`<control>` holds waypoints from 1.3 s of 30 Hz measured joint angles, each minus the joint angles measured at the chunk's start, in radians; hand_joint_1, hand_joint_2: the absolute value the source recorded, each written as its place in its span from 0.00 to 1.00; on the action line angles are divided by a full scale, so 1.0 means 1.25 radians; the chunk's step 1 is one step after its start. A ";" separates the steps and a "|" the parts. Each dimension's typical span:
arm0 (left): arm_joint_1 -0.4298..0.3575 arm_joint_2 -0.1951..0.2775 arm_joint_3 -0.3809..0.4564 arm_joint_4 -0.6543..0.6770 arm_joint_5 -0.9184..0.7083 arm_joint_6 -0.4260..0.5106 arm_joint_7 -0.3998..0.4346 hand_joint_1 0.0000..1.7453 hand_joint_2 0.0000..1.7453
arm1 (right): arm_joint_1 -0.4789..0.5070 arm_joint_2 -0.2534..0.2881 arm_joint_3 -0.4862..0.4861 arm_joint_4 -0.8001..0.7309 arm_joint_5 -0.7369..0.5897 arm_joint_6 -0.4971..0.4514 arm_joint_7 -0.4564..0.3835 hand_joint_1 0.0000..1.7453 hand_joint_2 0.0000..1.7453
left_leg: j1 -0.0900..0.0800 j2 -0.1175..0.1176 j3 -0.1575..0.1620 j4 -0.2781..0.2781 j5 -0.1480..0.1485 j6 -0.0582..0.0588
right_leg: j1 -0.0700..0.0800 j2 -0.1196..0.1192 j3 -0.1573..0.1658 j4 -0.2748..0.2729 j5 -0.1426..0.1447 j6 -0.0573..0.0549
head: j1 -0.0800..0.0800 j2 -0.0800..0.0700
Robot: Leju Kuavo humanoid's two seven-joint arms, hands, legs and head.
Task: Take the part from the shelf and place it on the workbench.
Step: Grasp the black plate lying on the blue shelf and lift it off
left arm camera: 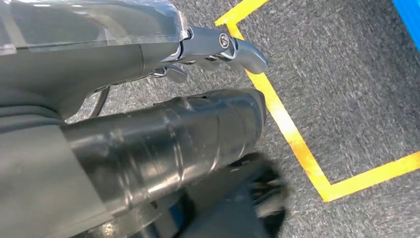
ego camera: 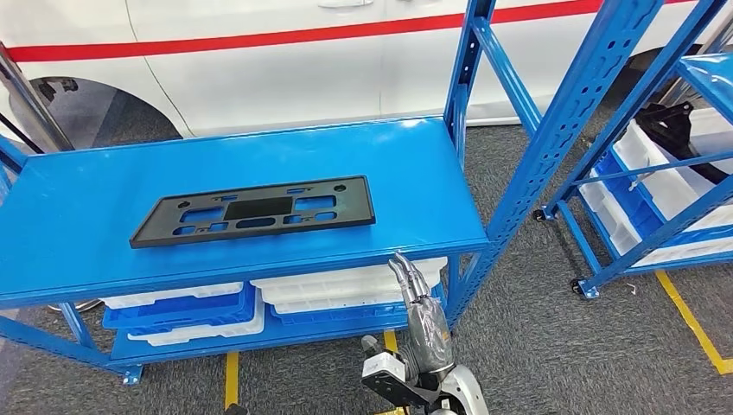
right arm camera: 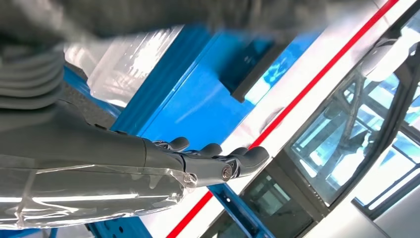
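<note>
A flat black plastic part (ego camera: 256,212) with several cut-outs lies on the blue top shelf (ego camera: 86,199); a corner of the black part (right arm camera: 250,82) also appears in the right wrist view. My right hand (ego camera: 413,290) reaches up below the shelf's front edge, to the right of the part, fingers straight and apart, holding nothing. The right hand (right arm camera: 218,158) has its fingers extended toward the shelf. My left hand (left arm camera: 218,49) hangs over the grey floor, fingers apart and empty.
White and blue bins (ego camera: 346,290) sit on the lower shelf. A blue upright (ego camera: 553,147) stands at the shelf's right corner, with a second blue rack (ego camera: 657,190) further right. A white car with a red stripe (ego camera: 259,39) stands behind. Yellow floor tape (left arm camera: 297,144) marks the carpet.
</note>
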 joint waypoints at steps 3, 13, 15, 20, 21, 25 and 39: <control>0.000 0.001 0.000 0.000 -0.006 -0.001 0.003 0.00 0.00 | -0.005 -0.001 -0.001 0.001 0.014 -0.007 0.010 0.00 1.00 | 0.004 0.000 0.011 -0.076 0.084 -0.003 | -0.001 0.004 0.016 0.003 -0.014 0.005 | 0.000 0.000; -0.002 0.003 -0.001 0.000 -0.013 -0.005 0.004 0.00 0.00 | -0.013 -0.004 -0.003 0.012 0.042 -0.020 0.021 0.00 1.00 | -0.002 -0.002 0.064 -0.208 0.127 0.018 | 0.002 0.004 0.024 0.003 -0.030 0.027 | 0.000 0.000; -0.002 0.003 -0.001 0.000 -0.013 -0.005 0.004 0.00 0.00 | -0.014 -0.004 -0.003 0.012 0.042 -0.020 0.021 0.00 1.00 | -0.002 -0.002 0.064 -0.208 0.127 0.019 | 0.002 0.004 0.024 0.003 -0.030 0.027 | 0.000 0.000; -0.003 0.003 -0.001 0.000 -0.015 -0.006 0.003 0.00 0.00 | -0.018 -0.007 -0.005 0.020 0.050 -0.022 0.024 0.00 1.00 | 0.002 -0.001 0.078 -0.222 0.127 0.037 | -0.001 0.002 -0.013 0.084 -0.068 0.040 | 0.000 0.000; -0.003 0.003 -0.001 0.000 -0.016 -0.006 0.003 0.00 0.00 | -0.019 -0.010 -0.006 0.024 0.051 -0.022 0.024 0.00 1.00 | 0.001 -0.002 0.088 -0.222 0.119 0.039 | 0.000 0.002 -0.033 0.100 -0.054 0.039 | 0.000 0.000; -0.005 0.002 -0.001 0.001 -0.021 -0.006 0.003 0.00 0.00 | -0.025 -0.016 -0.007 0.038 0.057 -0.022 0.024 0.00 1.00 | -0.004 -0.003 0.112 -0.221 0.092 0.029 | 0.009 0.002 -0.032 0.018 0.018 0.022 | 0.000 0.000; -0.008 0.002 -0.006 0.001 -0.032 -0.011 0.006 0.00 0.00 | -0.047 -0.016 0.002 0.084 0.096 -0.028 0.025 0.00 1.00 | -0.002 -0.001 0.053 -0.188 0.133 0.009 | 0.003 0.004 0.021 0.006 -0.024 0.012 | 0.000 0.000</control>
